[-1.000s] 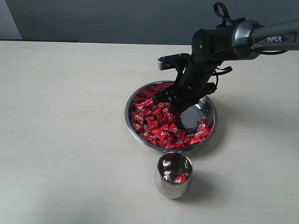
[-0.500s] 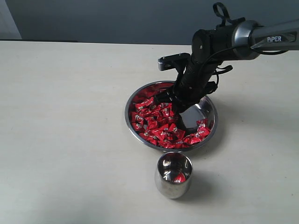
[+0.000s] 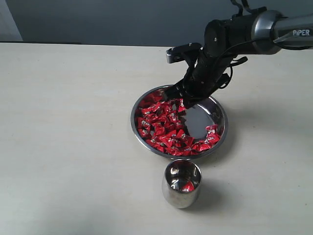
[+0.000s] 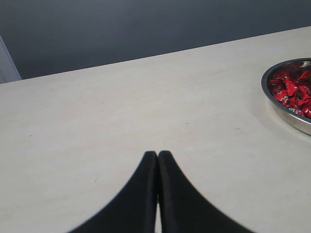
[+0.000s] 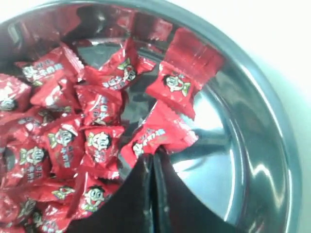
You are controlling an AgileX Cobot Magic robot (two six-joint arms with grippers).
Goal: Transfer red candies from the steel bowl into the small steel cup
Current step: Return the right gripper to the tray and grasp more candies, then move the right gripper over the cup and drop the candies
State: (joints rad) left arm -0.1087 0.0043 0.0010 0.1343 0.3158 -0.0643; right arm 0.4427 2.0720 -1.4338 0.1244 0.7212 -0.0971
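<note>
Tabletop (image 3: 73,127), right tool (image 3: 182,102) aslant over steel bowl (image 3: 201,120), red candy (image 5: 156,138) in grip

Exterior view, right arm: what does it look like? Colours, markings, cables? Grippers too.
Right arm: silver-grey tube link with white PIPER lettering, a rounded black wrist housing, thin black cables looping beside it, and a dark grey bracket sticking out. Right gripper and left gripper: plain black tapered fingers, no markings visible.

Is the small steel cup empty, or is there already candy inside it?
Not empty. The small steel cup stands upright, with at least one red candy visible inside it.
</note>
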